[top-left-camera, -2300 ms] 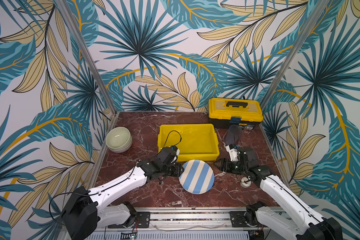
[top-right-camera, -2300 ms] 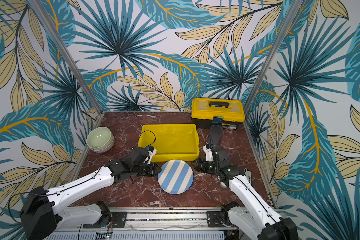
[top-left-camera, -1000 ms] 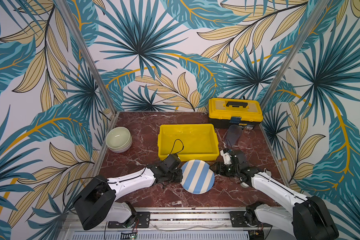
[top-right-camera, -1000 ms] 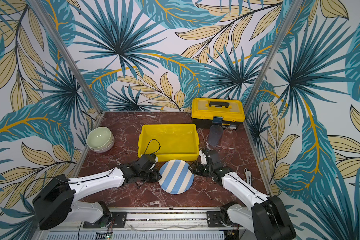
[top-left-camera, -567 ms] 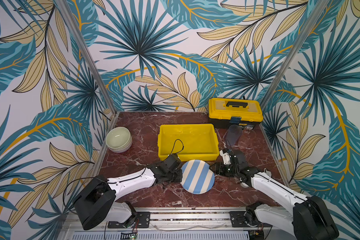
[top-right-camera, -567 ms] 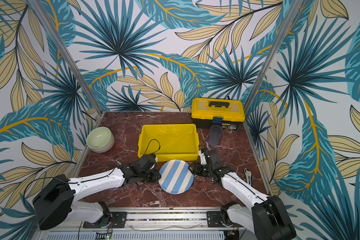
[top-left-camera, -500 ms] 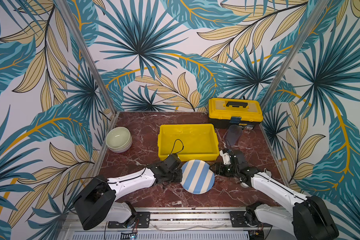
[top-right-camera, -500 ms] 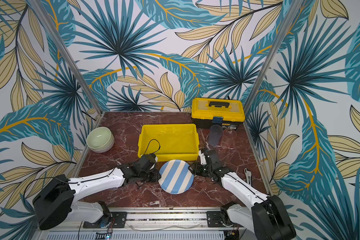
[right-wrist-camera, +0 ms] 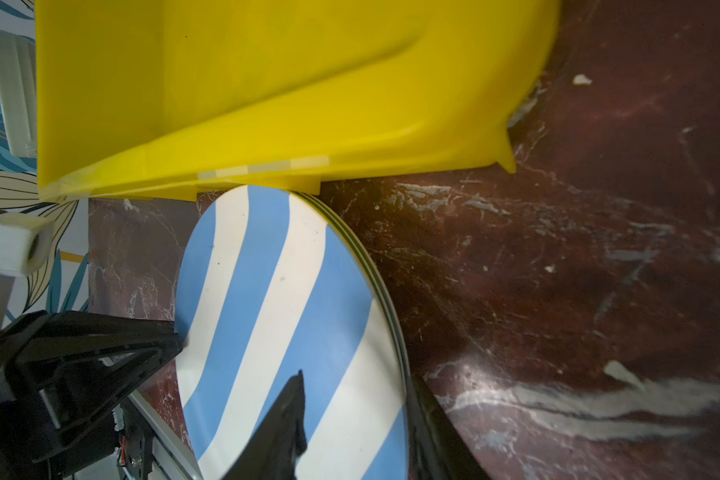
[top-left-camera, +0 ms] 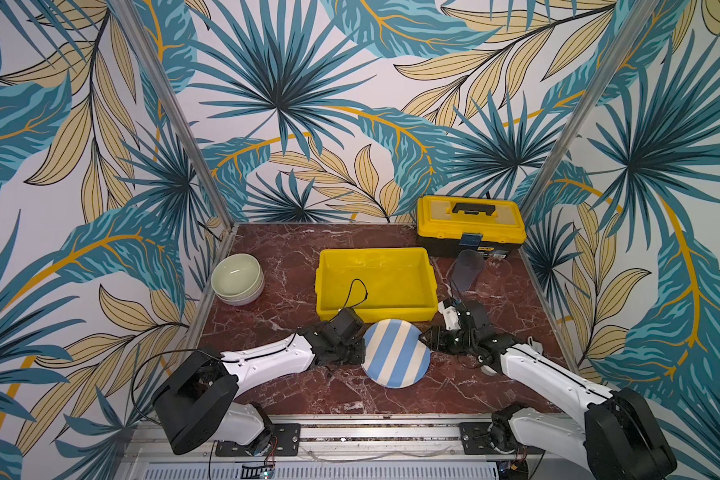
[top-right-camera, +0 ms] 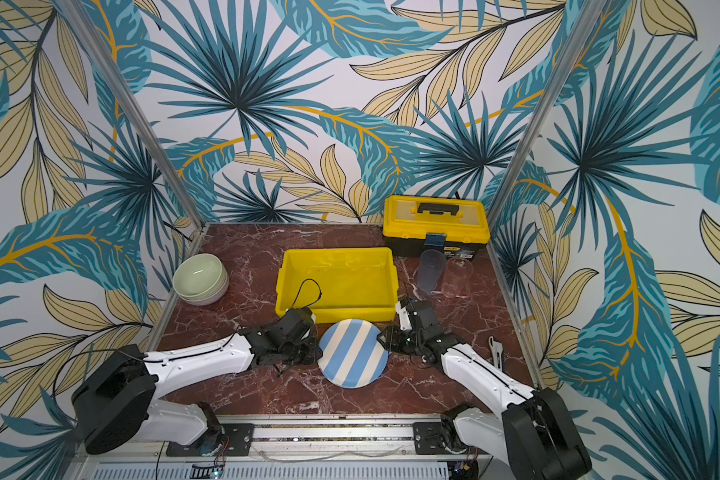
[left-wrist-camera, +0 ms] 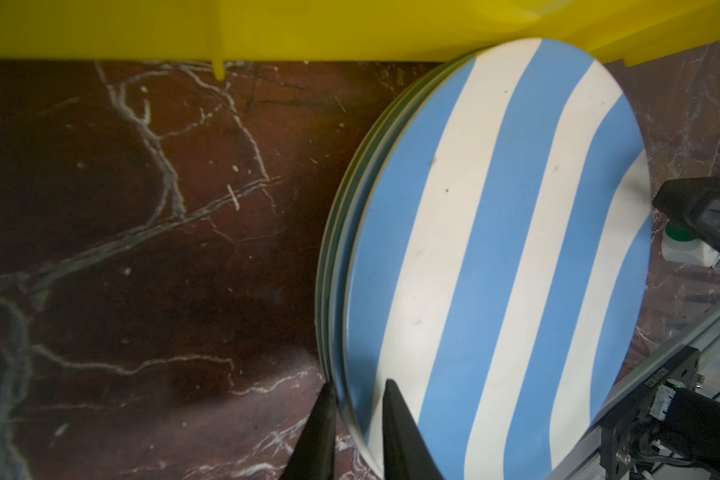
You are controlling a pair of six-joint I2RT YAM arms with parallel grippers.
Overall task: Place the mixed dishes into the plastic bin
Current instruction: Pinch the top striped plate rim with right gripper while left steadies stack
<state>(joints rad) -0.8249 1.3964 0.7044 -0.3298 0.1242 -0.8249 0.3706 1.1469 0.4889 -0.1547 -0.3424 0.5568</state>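
A stack of plates, topped by a blue-and-white striped plate (top-left-camera: 395, 353) (top-right-camera: 353, 353), lies on the marble table just in front of the yellow plastic bin (top-left-camera: 375, 311) (top-right-camera: 333, 309). My left gripper (top-left-camera: 361, 352) (top-right-camera: 319, 353) (left-wrist-camera: 358, 399) is closing on the stack's left rim, one finger over the striped plate (left-wrist-camera: 495, 249) and one under the edge. My right gripper (top-left-camera: 425, 338) (top-right-camera: 382, 338) (right-wrist-camera: 356, 399) stands open astride the right rim, with one finger above the plate (right-wrist-camera: 275, 291) and one low beside the stack. The bin (left-wrist-camera: 308, 29) (right-wrist-camera: 267, 83) holds nothing.
Stacked pale green and whitish bowls (top-left-camera: 237, 276) (top-right-camera: 200, 278) sit at the far left. Two clear tumblers (top-left-camera: 467, 270) (top-right-camera: 457, 276) stand right of the bin, before a yellow toolbox (top-left-camera: 470, 222) (top-right-camera: 433, 222). A small white object (top-right-camera: 495, 349) lies beside my right arm.
Both grippers have come down to the plate stack's opposite rims. Over the last second the right jaws have narrowed around the rim. The left gripper has narrowed too, and the plates have stayed put.
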